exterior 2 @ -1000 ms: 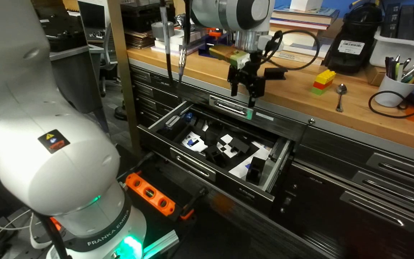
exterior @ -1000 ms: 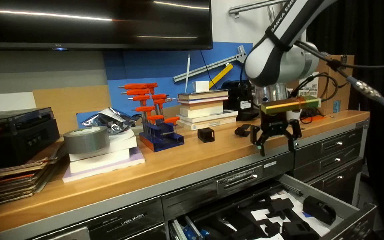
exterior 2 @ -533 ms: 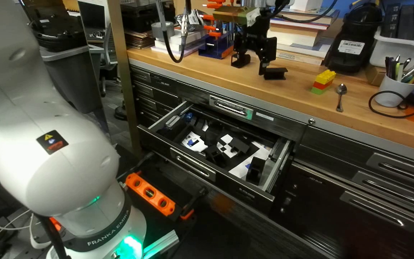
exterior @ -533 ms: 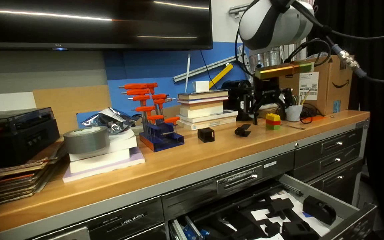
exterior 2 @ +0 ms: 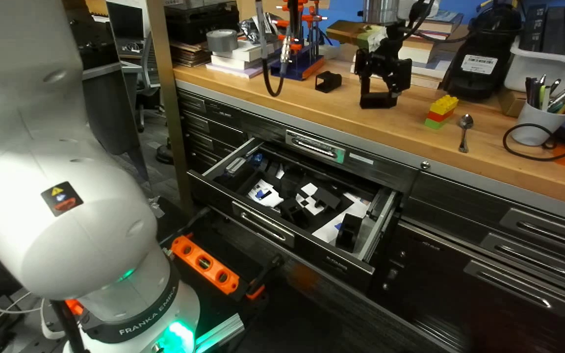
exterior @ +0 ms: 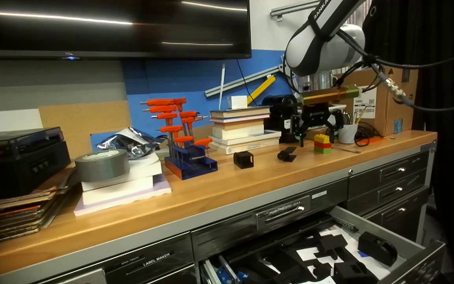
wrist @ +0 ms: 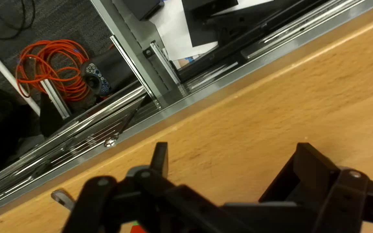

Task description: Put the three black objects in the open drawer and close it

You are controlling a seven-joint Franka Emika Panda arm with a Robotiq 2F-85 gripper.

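Two black objects lie on the wooden bench: a hollow cube-like block (exterior: 243,159) (exterior 2: 328,81) and a flatter angled piece (exterior: 287,154) (exterior 2: 378,101). Which black thing is the third, I cannot tell; several black parts (exterior: 376,248) (exterior 2: 348,233) lie inside the drawer. The drawer (exterior: 424,262) (exterior 2: 312,250) is pulled out below the bench. My gripper (exterior: 316,139) (exterior 2: 380,90) hangs over the bench, open. In the wrist view the gripper (wrist: 232,153) has bare wood between its fingers; the flatter piece (wrist: 281,183) shows partly hidden beside one finger.
Toy bricks (exterior: 322,144) (exterior 2: 442,112) and a spoon (exterior 2: 465,132) lie near the gripper. Behind stand a book stack (exterior: 244,134), a red-and-blue tool rack (exterior: 191,165) and a pen cup (exterior 2: 537,122). A screen (exterior: 112,31) hangs on the wall.
From above the open drawer, my gripper has risen and moved back over the bench, then sideways towards the toy bricks and slightly down. It stays open; the black objects have not moved.
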